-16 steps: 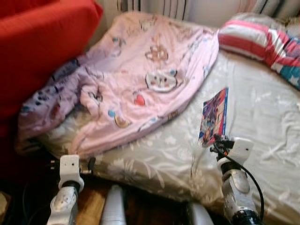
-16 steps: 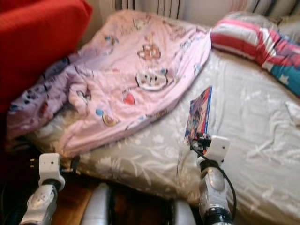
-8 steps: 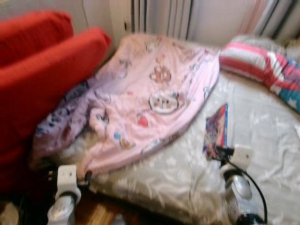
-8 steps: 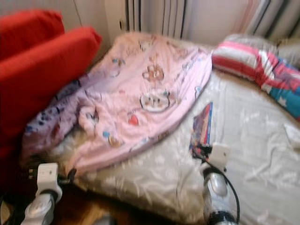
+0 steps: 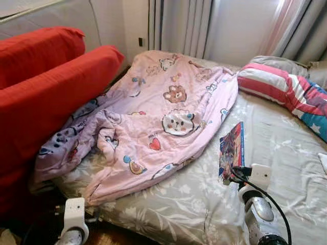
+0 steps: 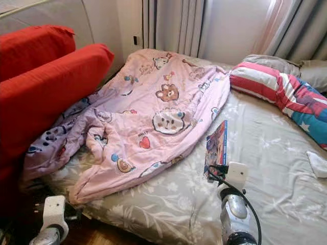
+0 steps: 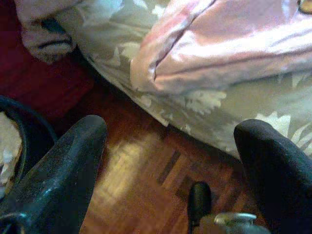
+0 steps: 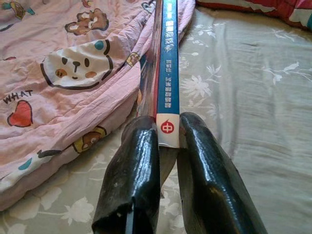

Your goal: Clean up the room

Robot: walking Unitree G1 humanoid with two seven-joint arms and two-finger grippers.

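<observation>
Wooden flooring (image 7: 141,165) is being shown nearest, at the foot of the bed, where the left gripper (image 7: 170,161) is being held low with its fingers (image 7: 58,170) spread wide apart and nothing between them. Just beyond it, the edge of the grey floral bedspread (image 5: 168,204) is being overhung by the hem of a pink cartoon-print blanket (image 5: 163,117).

On the robot's right side, the right gripper (image 8: 168,141) is being held over the bedspread with its fingers (image 8: 131,170) pressed against both sides of a book (image 5: 232,150). The book is being gripped at its lower end and held on edge, blue spine upward, just beside the blanket's edge.

Farther back, the blanket is being spread across the left half of the bed, next to a red sofa (image 5: 46,97). A striped pillow (image 5: 281,89) is lying at the far right, and curtains (image 5: 179,25) are hanging behind the bed.
</observation>
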